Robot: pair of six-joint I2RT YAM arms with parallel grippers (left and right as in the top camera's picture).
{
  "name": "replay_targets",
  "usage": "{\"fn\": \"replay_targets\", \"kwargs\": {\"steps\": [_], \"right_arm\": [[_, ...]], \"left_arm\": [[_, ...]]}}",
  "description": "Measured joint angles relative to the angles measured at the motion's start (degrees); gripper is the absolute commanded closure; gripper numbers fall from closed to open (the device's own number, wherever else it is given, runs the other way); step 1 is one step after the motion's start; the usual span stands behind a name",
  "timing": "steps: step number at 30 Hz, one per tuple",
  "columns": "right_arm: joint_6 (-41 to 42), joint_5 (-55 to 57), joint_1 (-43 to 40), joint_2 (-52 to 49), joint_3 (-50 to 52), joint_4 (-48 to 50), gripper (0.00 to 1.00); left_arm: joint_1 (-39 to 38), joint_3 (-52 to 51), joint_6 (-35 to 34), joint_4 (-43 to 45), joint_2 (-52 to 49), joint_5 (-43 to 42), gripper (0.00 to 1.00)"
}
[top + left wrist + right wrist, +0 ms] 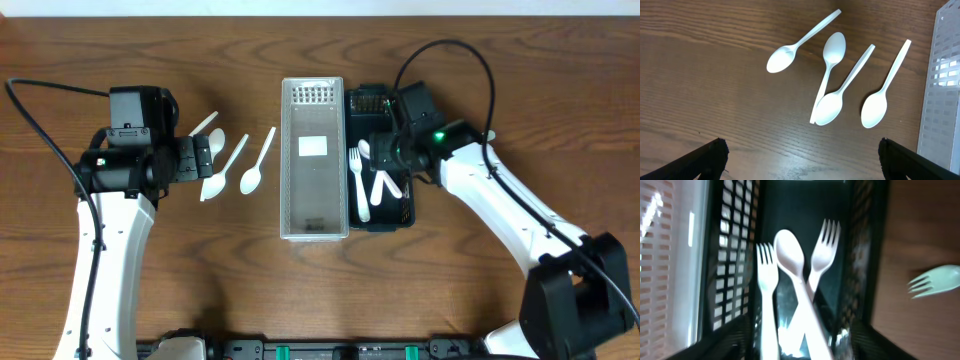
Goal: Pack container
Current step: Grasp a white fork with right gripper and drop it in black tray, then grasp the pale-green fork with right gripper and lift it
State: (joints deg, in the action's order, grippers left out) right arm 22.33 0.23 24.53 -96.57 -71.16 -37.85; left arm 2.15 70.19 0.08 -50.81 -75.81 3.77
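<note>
Picking singly looks wisest: the left gripper (802,152) hangs over the table (715,75) with its fingers wide apart and empty. The rightmost spoon (875,107) lies free, just left of the white container (940,100). The middle pair of spoons (832,102) overlap, so a pinch there could drag both. Farther right, the right gripper (384,152) sits above the black tray (409,205), which holds two forks (767,275) and a spoon (790,255). Its claw is apart. A stray fork (935,280) lies outside that tray.
</note>
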Motion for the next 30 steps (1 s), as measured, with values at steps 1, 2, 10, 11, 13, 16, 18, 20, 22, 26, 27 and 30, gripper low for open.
{"fn": "replay_targets", "kwargs": {"steps": [1, 2, 10, 11, 13, 16, 18, 20, 22, 26, 27, 30], "right_arm": [[-0.42, 1.09, -0.44, 0.7, -0.55, 0.02, 0.28], [-0.44, 2.25, -1.25, 1.57, -1.18, 0.07, 0.28], [6.71, 8.39, -14.58, 5.11, -4.0, -0.55, 0.25], [8.09, 8.72, -16.04, 4.59, -4.0, -1.01, 0.25], [11.43, 9.2, -18.8, 2.32, -4.0, -1.44, 0.22], [15.52, 9.01, -20.92, -2.25, -4.0, -1.4, 0.2], [18.14, 8.04, -21.59, -5.57, -4.0, -1.25, 0.2], [20.44, 6.56, -22.01, -9.03, -4.0, -0.85, 0.21], [22.38, 5.31, -22.34, -12.0, -4.0, -0.46, 0.21], [24.92, 3.39, -23.06, -15.61, -4.0, 0.48, 0.22], [25.55, 3.02, -23.3, -16.09, -4.0, 0.87, 0.23], [27.04, 2.36, -23.87, -16.52, -4.0, 1.73, 0.25]], "left_arm": [[0.0, 0.0, 0.0, 0.0, 0.0, 0.0, 0.02], [0.0, 0.0, 0.0, 0.0, 0.0, 0.0, 0.02], [0.0, 0.0, 0.0, 0.0, 0.0, -0.02, 0.02], [0.0, 0.0, 0.0, 0.0, 0.0, -0.02, 0.02], [0.0, 0.0, 0.0, -0.02, 0.0, -0.02, 0.02], [0.0, 0.0, 0.0, 0.0, 0.0, -0.02, 0.02], [0.0, 0.0, 0.0, -0.02, 0.0, -0.02, 0.02], [0.0, 0.0, 0.0, 0.0, 0.0, -0.02, 0.02], [0.0, 0.0, 0.0, 0.0, 0.0, 0.0, 0.02], [0.0, 0.0, 0.0, 0.0, 0.0, -0.02, 0.02], [0.0, 0.0, 0.0, 0.0, 0.0, -0.02, 0.02], [0.0, 0.0, 0.0, 0.0, 0.0, -0.02, 0.02]]}}
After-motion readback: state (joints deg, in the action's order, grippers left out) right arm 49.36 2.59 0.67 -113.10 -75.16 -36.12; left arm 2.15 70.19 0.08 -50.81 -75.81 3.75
